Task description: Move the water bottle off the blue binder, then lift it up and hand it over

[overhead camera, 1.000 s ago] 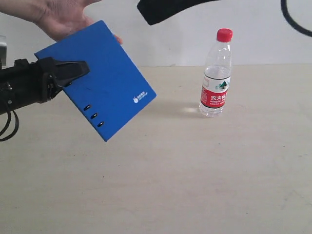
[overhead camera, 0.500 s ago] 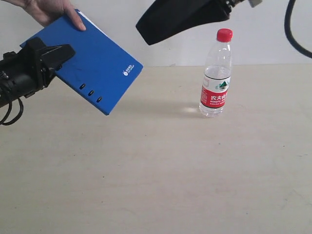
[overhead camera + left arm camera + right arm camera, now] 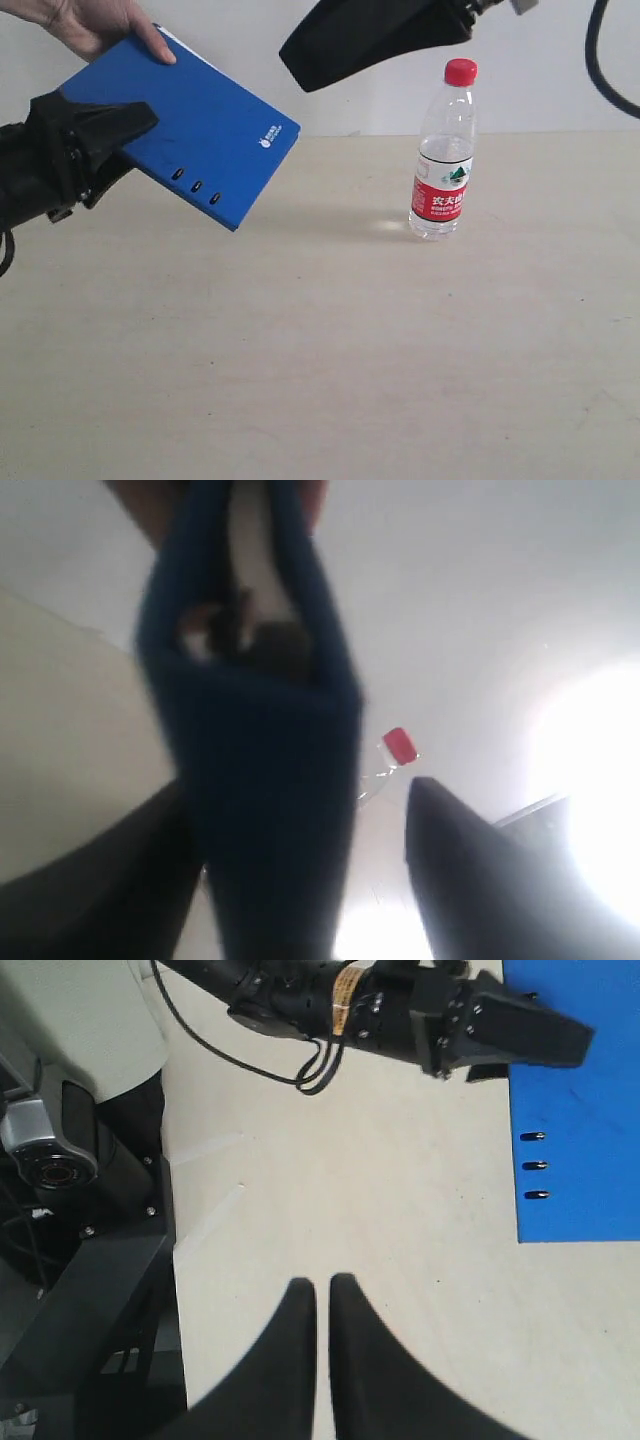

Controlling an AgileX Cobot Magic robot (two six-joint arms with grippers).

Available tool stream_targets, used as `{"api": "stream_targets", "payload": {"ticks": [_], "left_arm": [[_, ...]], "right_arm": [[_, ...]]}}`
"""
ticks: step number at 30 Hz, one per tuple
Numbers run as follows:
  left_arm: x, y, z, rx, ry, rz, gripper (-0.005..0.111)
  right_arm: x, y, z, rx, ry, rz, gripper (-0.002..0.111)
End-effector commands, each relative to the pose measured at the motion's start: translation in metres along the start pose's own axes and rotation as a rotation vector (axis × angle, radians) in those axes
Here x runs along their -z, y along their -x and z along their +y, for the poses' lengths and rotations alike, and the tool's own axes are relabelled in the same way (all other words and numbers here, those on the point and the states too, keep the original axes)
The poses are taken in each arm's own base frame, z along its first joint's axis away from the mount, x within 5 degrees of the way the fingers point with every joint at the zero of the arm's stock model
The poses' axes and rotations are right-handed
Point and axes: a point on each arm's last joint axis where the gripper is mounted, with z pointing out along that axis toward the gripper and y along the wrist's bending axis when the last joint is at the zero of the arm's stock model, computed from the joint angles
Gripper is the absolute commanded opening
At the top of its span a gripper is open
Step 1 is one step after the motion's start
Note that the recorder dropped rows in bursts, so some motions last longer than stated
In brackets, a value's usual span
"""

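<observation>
Pale beige worktop (image 3: 350,350), matte, a few small dark specks; plain white wall (image 3: 560,90) behind it. The right wrist view shows a dark metal frame (image 3: 95,1290) along the worktop's edge. Water bottle (image 3: 442,160) stands upright on the worktop at about 2 o'clock from the middle of the exterior view, red cap on top, label facing the camera, nothing touching it. Blue binder (image 3: 200,130) is at 10 o'clock, off the worktop and tilted, with one corner dipping toward 5 o'clock. Three small slots show along its lower edge and a white logo near its 3 o'clock corner. The bottle is well apart from it, out at 3 o'clock. Left hand (image 3: 135,122) reaches in from 9 o'clock with one finger lying over the binder's face. In the left wrist view the binder's edge sits between the fingers with a clear gap on one side, so the hand is parted and not pinching. A person's bare hand (image 3: 95,22) at 11 o'clock holds the binder's upper corner, thumb on the cover. Right hand (image 3: 322,1285) hangs at 12 o'clock above the worktop, fingers pressed together, holding nothing.
</observation>
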Motion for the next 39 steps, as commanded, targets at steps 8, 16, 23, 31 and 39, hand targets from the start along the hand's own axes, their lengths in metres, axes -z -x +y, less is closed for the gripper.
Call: {"api": "stream_targets", "payload": {"ticks": [8,16,23,31,39], "left_arm": [[0.089,-0.057,-0.001,-0.149,0.171,-0.072,0.036],[0.107,-0.063,-0.059,-0.456,-0.038,-0.062,0.004],[0.128,-0.06,-0.091,-0.675,-0.007,-0.17,0.004],[0.16,-0.057,-0.089,-0.712,0.382,-0.269,0.004],[0.172,-0.069,-0.108,-0.745,0.292,-0.311,0.004]], "right_arm": [[0.004,0.0,0.003,0.029,-0.018,0.004,0.0],[0.032,-0.009,0.038,0.084,-0.047,-0.044,0.0],[0.06,-0.038,0.072,0.135,-0.23,-0.182,0.0],[0.101,-0.083,0.118,0.186,-0.503,-0.511,0.0],[0.126,-0.127,0.151,0.227,-0.681,-0.785,0.0]]}}
